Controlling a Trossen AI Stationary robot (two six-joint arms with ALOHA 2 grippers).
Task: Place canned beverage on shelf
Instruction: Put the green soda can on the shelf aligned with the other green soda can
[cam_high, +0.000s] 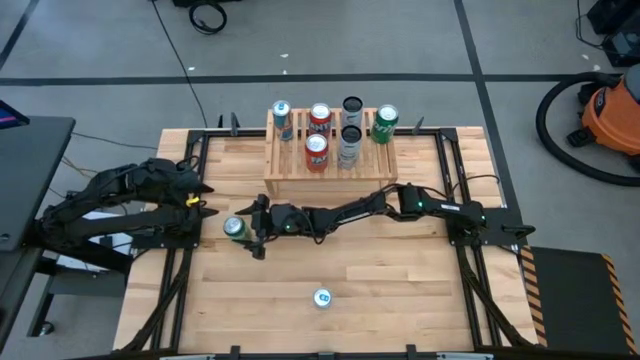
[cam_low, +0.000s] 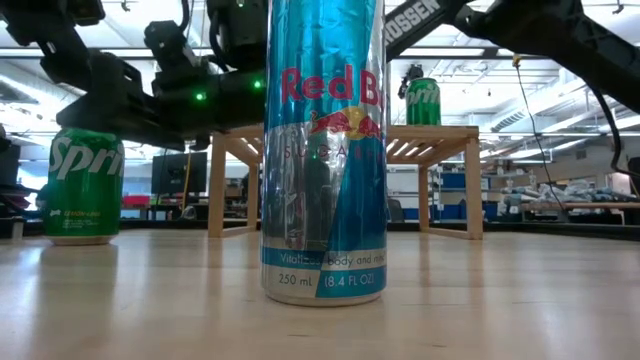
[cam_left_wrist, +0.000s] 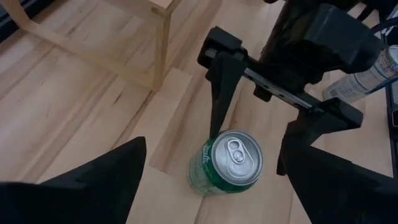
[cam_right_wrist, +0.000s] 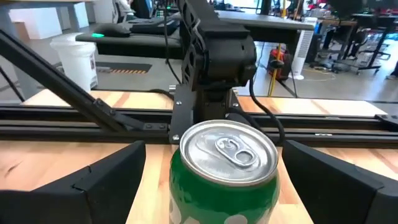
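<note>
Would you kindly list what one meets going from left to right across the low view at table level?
Green Sprite can → Red Bull can → right-hand leg of the wooden shelf, with another green Sprite can on top of it.

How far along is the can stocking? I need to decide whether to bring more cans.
Done: six cans stand on the shelf. In hand: the open right gripper straddles the green Sprite can, jaws either side, not yet closed. Left: that can and the Red Bull can. The left gripper waits, open.
</note>
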